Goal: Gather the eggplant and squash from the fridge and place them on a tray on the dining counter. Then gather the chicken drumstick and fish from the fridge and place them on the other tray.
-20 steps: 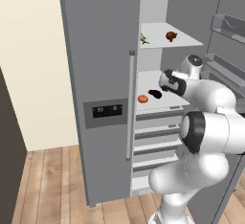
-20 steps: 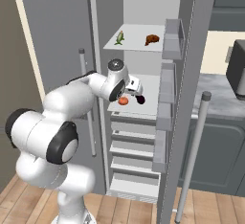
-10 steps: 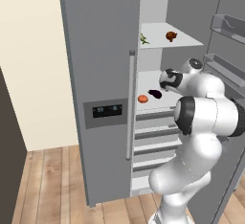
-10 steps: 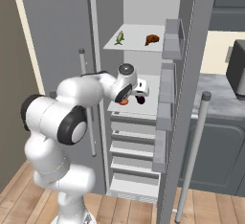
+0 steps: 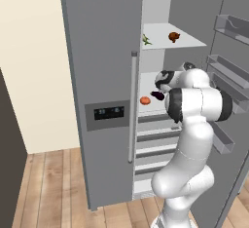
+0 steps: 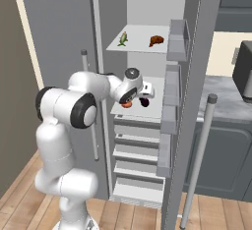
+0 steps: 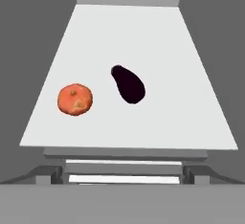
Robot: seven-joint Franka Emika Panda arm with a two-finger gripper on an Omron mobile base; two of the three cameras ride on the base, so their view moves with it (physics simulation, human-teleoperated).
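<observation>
The dark purple eggplant [image 7: 128,84] lies in the middle of the fridge's white middle shelf [image 7: 158,31]. The round orange squash [image 7: 74,99] sits to its left, apart from it. My gripper [image 6: 147,94] hovers over the front of that shelf, just above the eggplant [image 6: 144,102], open and holding nothing. The squash [image 6: 127,104] is partly behind my wrist. On the upper shelf rest the brown chicken drumstick [image 6: 156,40] and a small green and yellow thing [image 6: 123,38] that I take for the fish. No tray is in view.
The fridge's right door [image 6: 194,76] stands open with its bins close beside my hand. The left door [image 5: 102,76] is shut, with a handle [image 5: 133,105]. Drawers [image 6: 135,150] sit below the middle shelf. A counter [image 6: 224,101] runs to the right.
The arm has folded in closer to the fridge, and the hand has moved a little further over the middle shelf. The jaws stay open, and the eggplant and squash have not moved.
</observation>
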